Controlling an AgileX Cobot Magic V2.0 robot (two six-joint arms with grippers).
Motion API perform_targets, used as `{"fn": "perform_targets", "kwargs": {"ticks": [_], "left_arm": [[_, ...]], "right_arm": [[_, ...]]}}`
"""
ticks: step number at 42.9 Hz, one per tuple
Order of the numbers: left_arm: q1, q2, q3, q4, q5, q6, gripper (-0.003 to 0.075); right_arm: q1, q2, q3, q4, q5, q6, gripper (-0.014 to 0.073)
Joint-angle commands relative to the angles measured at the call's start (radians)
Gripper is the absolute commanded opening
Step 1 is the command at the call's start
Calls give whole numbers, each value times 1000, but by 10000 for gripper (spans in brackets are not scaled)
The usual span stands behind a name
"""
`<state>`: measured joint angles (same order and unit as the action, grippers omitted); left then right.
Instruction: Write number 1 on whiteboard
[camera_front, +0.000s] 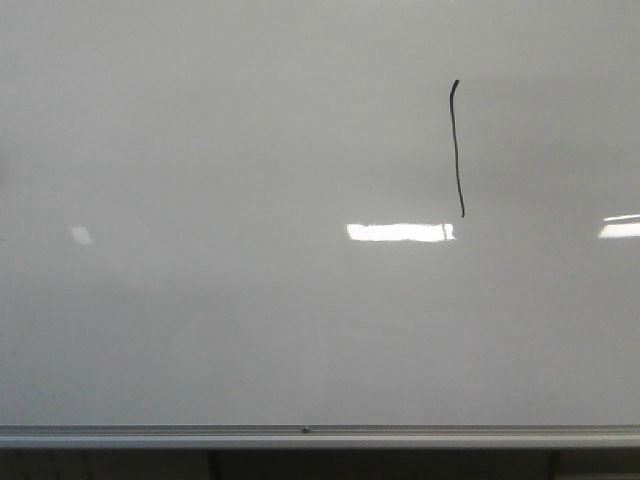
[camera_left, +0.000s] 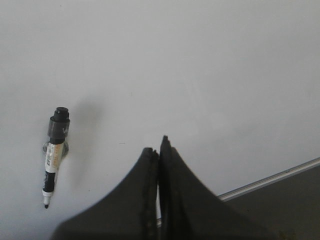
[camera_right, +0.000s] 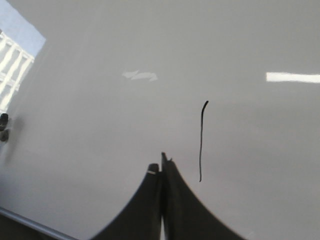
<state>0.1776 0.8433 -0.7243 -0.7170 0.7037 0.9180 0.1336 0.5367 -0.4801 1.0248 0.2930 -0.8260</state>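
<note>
My left end effector (camera_left: 159, 147) and right end effector (camera_right: 161, 167) are both pressed closed, empty. Thin black hooked number 1 (camera_right: 201, 142) sits just beside the right one, on the glossy pale whiteboard (camera_front: 250, 330) (uncapped black-and-white marker (camera_left: 54, 152) lies near the left).

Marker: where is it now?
Left wrist view only: the marker lies uncapped on the whiteboard, apart from the shut left gripper.
</note>
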Motion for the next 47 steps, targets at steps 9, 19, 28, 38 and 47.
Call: {"fn": "perform_targets", "kwargs": {"ticks": [9, 19, 28, 38, 47], "left_arm": [[-8, -302, 191, -166, -145, 51, -20], [-17, -367, 217, -172, -157, 51, -20], [-21, -367, 217, -194, -119, 51, -20], [-21, -367, 217, -194, -119, 51, -20], [-21, -367, 217, -194, -119, 51, -20]], "right_arm": [[-6, -193, 69, 25, -149, -12, -116], [-6, -210, 71, 26, -133, -12, -116], [-6, -210, 71, 26, -116, -12, -116], [-6, -210, 71, 26, -116, -12, -116], [-6, -210, 71, 26, -116, -12, -116]]}}
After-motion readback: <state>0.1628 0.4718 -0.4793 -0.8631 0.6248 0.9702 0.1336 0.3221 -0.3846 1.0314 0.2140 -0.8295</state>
